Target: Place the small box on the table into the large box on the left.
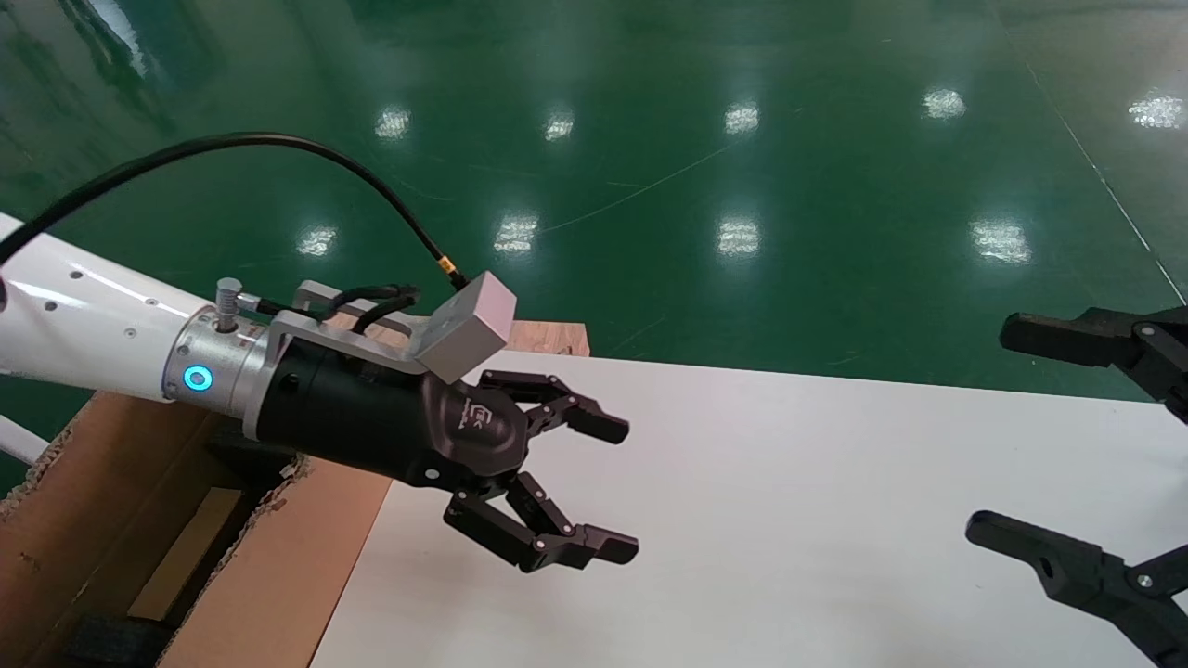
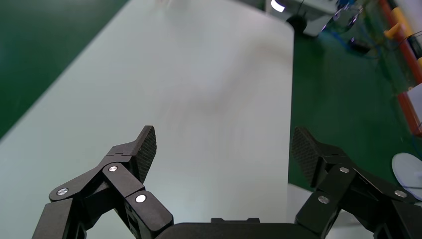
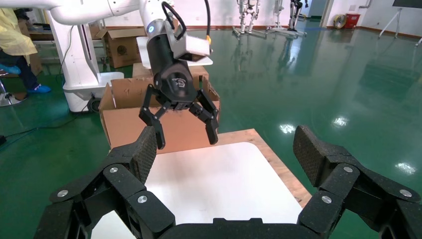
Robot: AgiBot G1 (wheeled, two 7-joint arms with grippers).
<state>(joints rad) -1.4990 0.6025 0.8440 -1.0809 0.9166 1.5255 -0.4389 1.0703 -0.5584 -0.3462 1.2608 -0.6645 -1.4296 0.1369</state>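
Observation:
The large box (image 1: 278,566) stands at the table's left end, brown with ragged flap edges and a dark interior; it also shows in the right wrist view (image 3: 127,122). A lighter tan surface (image 1: 181,557) lies inside it; I cannot tell if it is the small box. No small box shows on the white table (image 1: 789,510). My left gripper (image 1: 613,487) is open and empty, hovering over the table's left part just beside the large box; it also shows in its own wrist view (image 2: 225,149). My right gripper (image 1: 1007,431) is open and empty at the right.
A bare plywood board (image 1: 548,336) sticks out under the table's far edge. Green glossy floor (image 1: 742,139) lies all around. In the right wrist view a white robot base (image 3: 79,64), another open carton (image 3: 122,47) and a person in yellow (image 3: 15,35) stand behind.

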